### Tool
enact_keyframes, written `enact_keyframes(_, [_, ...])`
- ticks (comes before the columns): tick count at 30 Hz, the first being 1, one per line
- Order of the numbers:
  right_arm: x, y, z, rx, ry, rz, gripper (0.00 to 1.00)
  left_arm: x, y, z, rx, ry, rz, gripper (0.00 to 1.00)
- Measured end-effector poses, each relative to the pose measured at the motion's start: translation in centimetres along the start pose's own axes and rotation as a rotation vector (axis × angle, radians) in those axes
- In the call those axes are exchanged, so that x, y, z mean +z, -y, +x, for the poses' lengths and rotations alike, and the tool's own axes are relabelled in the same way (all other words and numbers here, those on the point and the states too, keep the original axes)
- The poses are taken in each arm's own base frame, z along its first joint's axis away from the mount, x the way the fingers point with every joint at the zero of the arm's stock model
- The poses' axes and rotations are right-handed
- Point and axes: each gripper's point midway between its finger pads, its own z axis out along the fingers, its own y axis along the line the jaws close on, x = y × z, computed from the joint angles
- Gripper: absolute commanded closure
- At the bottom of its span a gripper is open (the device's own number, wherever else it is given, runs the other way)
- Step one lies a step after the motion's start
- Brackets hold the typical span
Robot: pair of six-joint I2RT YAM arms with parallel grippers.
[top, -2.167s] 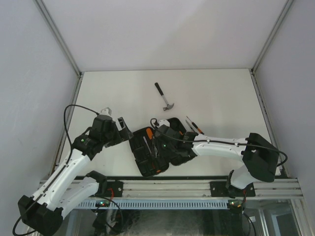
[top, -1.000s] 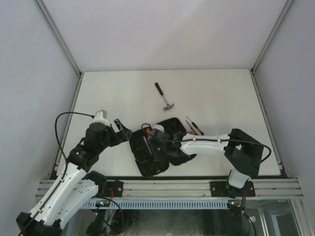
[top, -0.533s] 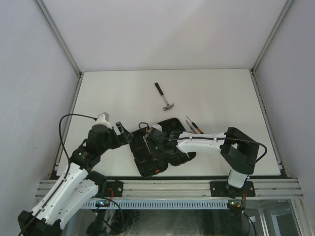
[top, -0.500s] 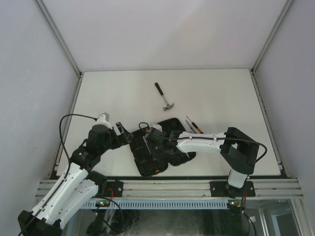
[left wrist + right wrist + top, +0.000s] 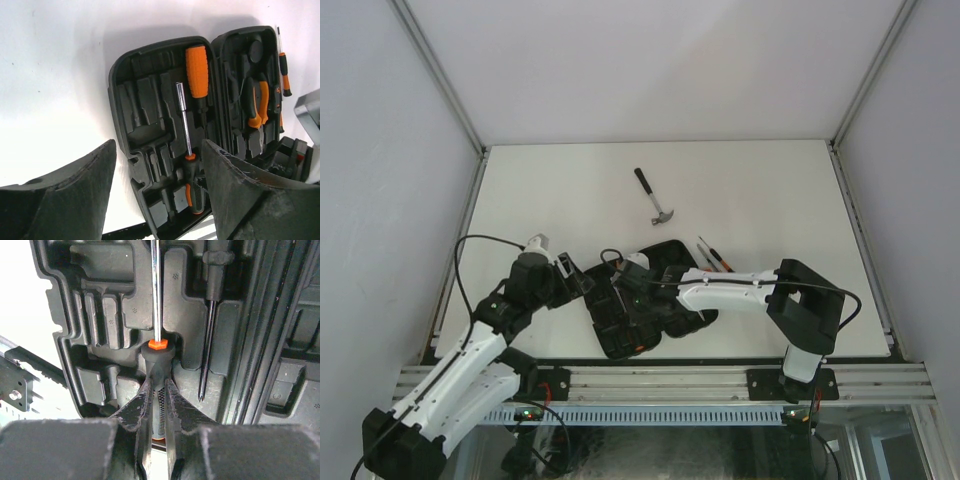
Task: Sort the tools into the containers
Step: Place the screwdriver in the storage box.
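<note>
The black tool case (image 5: pixel 618 336) lies open near the front edge. My right gripper (image 5: pixel 159 407) is shut on the black-and-orange handle of the long screwdriver (image 5: pixel 156 295), which lies along a slot in the case (image 5: pixel 107 305). In the left wrist view that screwdriver (image 5: pixel 183 117) lies in the left half, beside an orange-handled driver (image 5: pixel 197 70); orange-handled pliers (image 5: pixel 258 100) sit in the right half. My left gripper (image 5: pixel 157 200) hangs open by the case's back left corner, holding nothing. The hammer (image 5: pixel 657 200) lies on the table farther back.
Two slim black-and-orange screwdrivers (image 5: pixel 713 255) lie on the table just right of the case. The orange-handled driver (image 5: pixel 210 335) rests in the slot next to the held one. The metal frame rail (image 5: pixel 660 380) runs along the front edge.
My left arm has swung right, toward the case's left edge, and its jaws have narrowed a little. The right gripper has closed onto the screwdriver handle.
</note>
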Motion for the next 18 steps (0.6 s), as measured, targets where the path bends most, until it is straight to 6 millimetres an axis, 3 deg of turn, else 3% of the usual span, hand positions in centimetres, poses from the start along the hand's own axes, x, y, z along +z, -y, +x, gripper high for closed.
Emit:
enact_keyframes(6, [0.0, 0.0, 0.0, -0.010, 0.009, 0.007, 0.93, 0.9, -0.4, 0.8, -0.031, -0.043, -0.028, 0.29])
enact_keyframes(18, [0.0, -0.2, 0.0, -0.015, 0.024, 0.016, 0.95, 3.0, -1.5, 1.9, -0.060, -0.119, -0.111, 0.51])
